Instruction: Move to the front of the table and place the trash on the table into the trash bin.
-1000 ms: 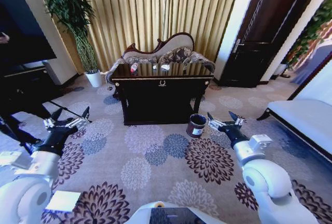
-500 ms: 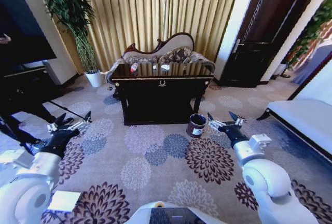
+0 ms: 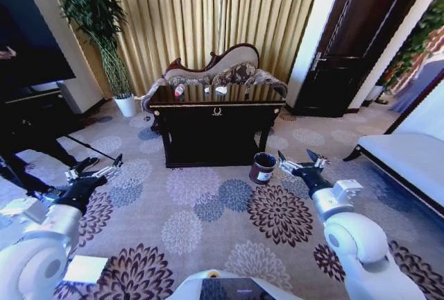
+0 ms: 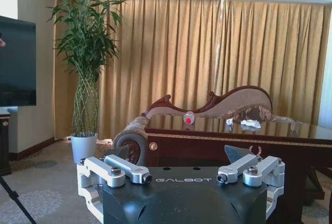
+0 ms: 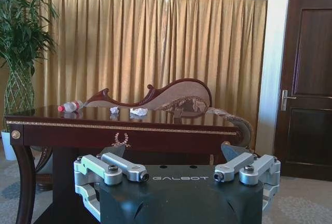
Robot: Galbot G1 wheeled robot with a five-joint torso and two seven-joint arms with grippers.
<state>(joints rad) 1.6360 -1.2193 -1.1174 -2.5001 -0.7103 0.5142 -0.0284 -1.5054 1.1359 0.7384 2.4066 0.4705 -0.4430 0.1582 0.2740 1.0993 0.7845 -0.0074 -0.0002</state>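
Observation:
The dark glossy table (image 3: 201,133) stands ahead across the carpet. On its top lie the trash: a clear bottle with a red label (image 3: 179,91) at the left end and two white paper scraps (image 3: 207,89) (image 3: 221,90) near the middle. The small dark trash bin (image 3: 263,167) stands on the floor by the table's front right leg. My left gripper (image 3: 104,163) is held open above table height at the left, far from the table. My right gripper (image 3: 295,155) is open just right of the bin. Both wrist views show the bottle (image 4: 189,118) (image 5: 70,106) on the table (image 4: 233,138) (image 5: 124,130).
A chaise sofa (image 3: 222,67) sits behind the table before gold curtains. A tall plant in a white pot (image 3: 126,105) stands at the back left, beside a dark TV stand (image 3: 28,105). At the right are a dark door (image 3: 361,43) and a white bench (image 3: 409,157). Patterned carpet lies between me and the table.
My left gripper has sunk lower at the left. The right gripper, the table and the bin have not moved.

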